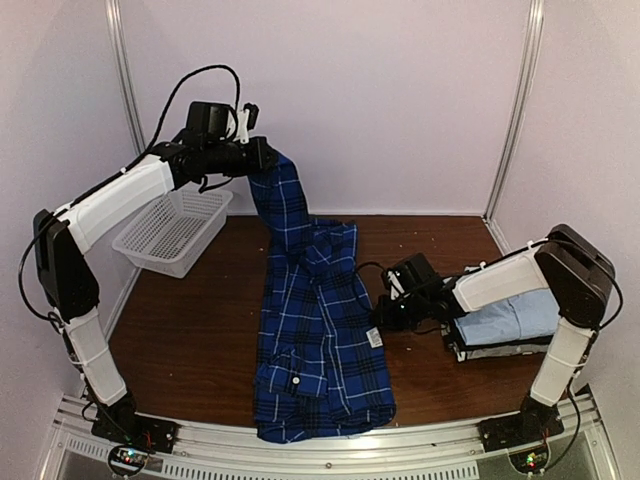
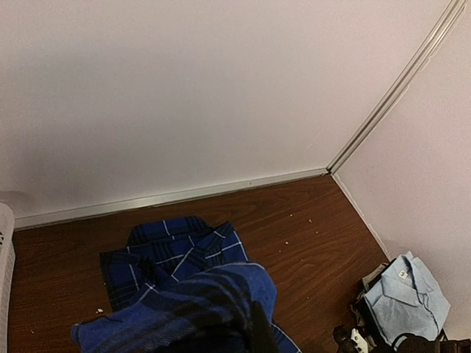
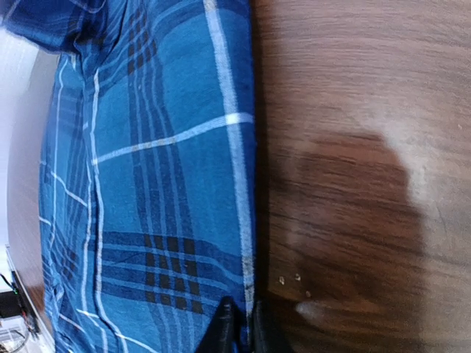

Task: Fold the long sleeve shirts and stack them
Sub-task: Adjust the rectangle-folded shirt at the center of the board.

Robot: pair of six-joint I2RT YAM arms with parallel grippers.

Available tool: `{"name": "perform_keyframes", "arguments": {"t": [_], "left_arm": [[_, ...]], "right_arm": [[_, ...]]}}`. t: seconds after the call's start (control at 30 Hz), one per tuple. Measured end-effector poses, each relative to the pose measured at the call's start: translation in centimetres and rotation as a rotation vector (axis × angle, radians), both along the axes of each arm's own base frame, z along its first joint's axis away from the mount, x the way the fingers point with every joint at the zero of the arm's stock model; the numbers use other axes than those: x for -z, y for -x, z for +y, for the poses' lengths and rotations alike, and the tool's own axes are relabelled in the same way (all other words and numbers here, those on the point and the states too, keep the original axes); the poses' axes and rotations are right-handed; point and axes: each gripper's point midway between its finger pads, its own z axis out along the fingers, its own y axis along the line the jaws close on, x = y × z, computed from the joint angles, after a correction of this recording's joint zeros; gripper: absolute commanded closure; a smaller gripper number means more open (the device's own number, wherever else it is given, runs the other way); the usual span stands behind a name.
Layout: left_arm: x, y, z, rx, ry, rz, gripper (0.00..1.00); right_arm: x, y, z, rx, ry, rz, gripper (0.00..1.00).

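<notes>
The blue-and-black plaid shirt point(image 1: 318, 330) lies lengthwise down the middle of the table. My left gripper point(image 1: 262, 156) is shut on one end of it and holds that end high above the back of the table; in the left wrist view the bunched cloth point(image 2: 199, 309) hangs from my jaws. My right gripper point(image 1: 384, 312) is low at the shirt's right edge, slightly open. A stack of folded shirts with a light blue one point(image 1: 515, 318) on top sits at the right, also seen in the left wrist view point(image 2: 407, 294).
A white lattice basket point(image 1: 172, 232) stands at the back left. The booth walls close in the back and sides. Small crumbs dot the brown table point(image 1: 190, 340).
</notes>
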Motion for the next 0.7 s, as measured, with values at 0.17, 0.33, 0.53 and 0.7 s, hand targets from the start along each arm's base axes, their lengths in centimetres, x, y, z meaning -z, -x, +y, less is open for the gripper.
{"name": "perform_keyframes", "arguments": {"t": [0.17, 0.33, 0.53, 0.7], "left_arm": [[2.0, 0.1, 0.1, 0.000, -0.022, 0.038, 1.00], [2.1, 0.2, 0.1, 0.001, -0.024, 0.040, 1.00], [1.7, 0.4, 0.1, 0.010, -0.018, 0.035, 1.00], [1.5, 0.7, 0.0, 0.019, -0.014, 0.034, 1.00]], "right_arm": [[-1.5, -0.8, -0.2, 0.017, 0.012, -0.035, 0.59], [-5.7, -4.4, 0.6, 0.045, -0.030, -0.138, 0.61], [-11.2, -9.5, 4.9, 0.001, -0.147, -0.265, 0.67], [-9.7, -11.8, 9.0, -0.080, -0.227, -0.236, 0.71]]}}
